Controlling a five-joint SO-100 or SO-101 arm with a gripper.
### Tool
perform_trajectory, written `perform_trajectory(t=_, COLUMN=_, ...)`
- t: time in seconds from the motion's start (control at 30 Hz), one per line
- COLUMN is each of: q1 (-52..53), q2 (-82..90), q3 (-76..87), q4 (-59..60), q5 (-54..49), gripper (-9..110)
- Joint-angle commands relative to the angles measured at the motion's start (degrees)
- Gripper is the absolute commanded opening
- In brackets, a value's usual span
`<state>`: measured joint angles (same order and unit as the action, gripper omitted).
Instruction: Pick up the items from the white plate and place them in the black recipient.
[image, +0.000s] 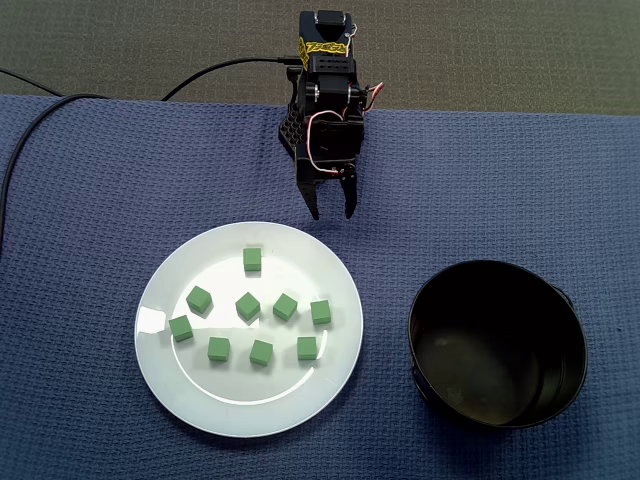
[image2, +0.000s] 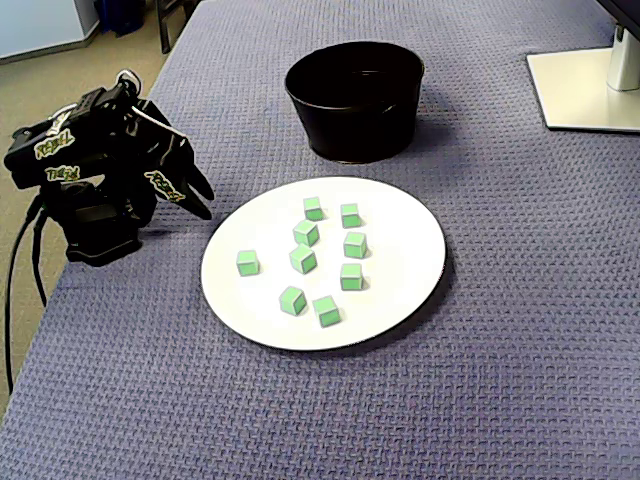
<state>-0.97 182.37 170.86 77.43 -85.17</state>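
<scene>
Where the arm sat: folded low at the edge of the counter (image: 80, 200), with its gripper (image: 331, 210) aimed toward the plate and stopping just short of the rim; this looked like a rest pose ahead of a first reach.
Gripper state: jaws a little apart, with nothing between them.
Task items: nine small green cubes (image: 248, 306) lay on the white plate (image: 250, 405). They were loosely scattered and none touched another, which probably left room for the fingers to close around each one.
Destination: the black bowl (image: 490, 365) stood beside the plate, close but not touching, and it was empty. Keeping it near would have made each carry short.
Progress, as judged: no cube had been moved yet.
Materials and shapes: the cubes were matte and sharp-edged, possibly foam or painted wood. The plate was round, glossy and shallow. The bowl was round and deep-walled with a dull sheen inside.
Counter surface: covered by a blue waffle-weave cloth, likely there to stop things sliding.
Arm body: black plastic with a yellow label (image: 325, 46), thin red wires (image: 318, 125) and a black cable (image: 220, 68) trailing away.
</scene>
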Motion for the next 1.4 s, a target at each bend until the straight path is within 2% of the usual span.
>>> perform_trajectory(t=0.0, q1=-1.85, q2=-0.35, q3=0.70, q4=-6.94, q5=17.23, gripper=5)
perform_trajectory(t=0.2, q1=-0.35, q2=-1.14, q3=0.44, q4=-11.43, q5=18.98, gripper=11)
perform_trajectory(t=0.3, q1=-0.18, q2=-4.66, q3=-1.85, q4=-11.95, q5=19.25, gripper=5)
perform_trajectory(t=0.4, q1=0.35, q2=-12.22, q3=-9.32, q4=-11.60, q5=21.01, gripper=4)
perform_trajectory(t=0.5, q1=1.05, q2=-21.45, q3=-22.15, q4=-6.24, q5=20.65, gripper=5)
perform_trajectory(t=0.67, q1=4.92, q2=-37.00, q3=-45.44, q4=2.99, q5=10.28, gripper=9)
perform_trajectory(t=0.8, q1=12.22, q2=-49.31, q3=-57.48, q4=4.92, q5=-3.96, gripper=13)
perform_trajectory(t=1.07, q1=28.30, q2=-64.95, q3=-63.11, q4=1.05, q5=-30.23, gripper=17)
perform_trajectory(t=1.23, q1=32.61, q2=-73.04, q3=-62.23, q4=-6.86, q5=-32.08, gripper=18)
perform_trajectory(t=1.37, q1=33.13, q2=-79.01, q3=-59.85, q4=-14.50, q5=-28.56, gripper=19)
